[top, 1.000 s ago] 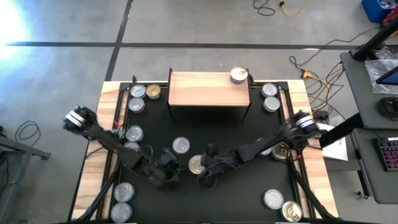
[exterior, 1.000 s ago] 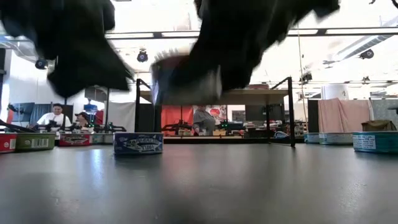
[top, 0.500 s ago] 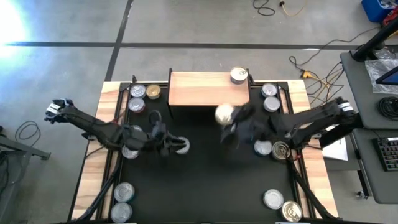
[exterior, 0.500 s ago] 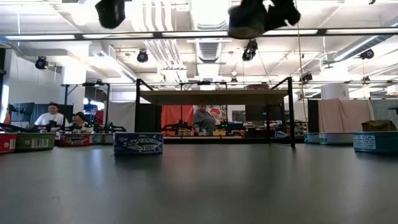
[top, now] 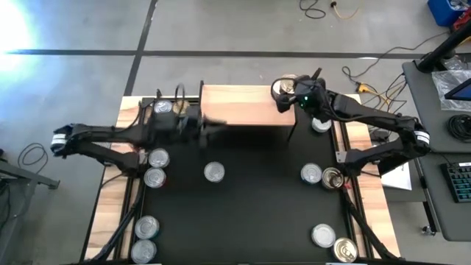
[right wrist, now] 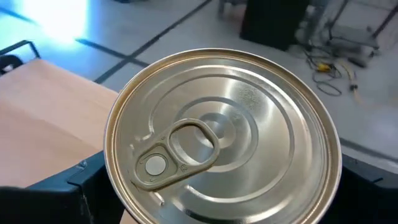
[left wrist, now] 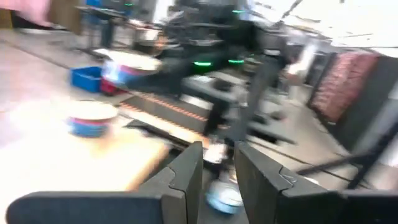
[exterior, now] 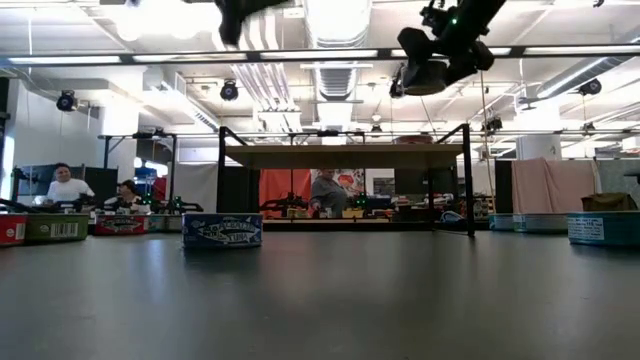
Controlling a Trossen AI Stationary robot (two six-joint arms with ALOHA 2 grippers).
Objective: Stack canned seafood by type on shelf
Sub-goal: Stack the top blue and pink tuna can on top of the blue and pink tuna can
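BLUR: left gripper [top: 210, 123] smeared in high view, finger gap unclear | BLUR: left wrist view streaked, blue-sided tin [left wrist: 91, 117] at centre left unreadable | CUT: gold-topped tin [right wrist: 222, 138] loses its lower rim at right wrist view's bottom edge | HIDDEN: right gripper [top: 291, 94] covers shelf [top: 246, 105] corner

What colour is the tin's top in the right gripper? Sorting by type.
Pale gold tin, clearest in the right wrist view.
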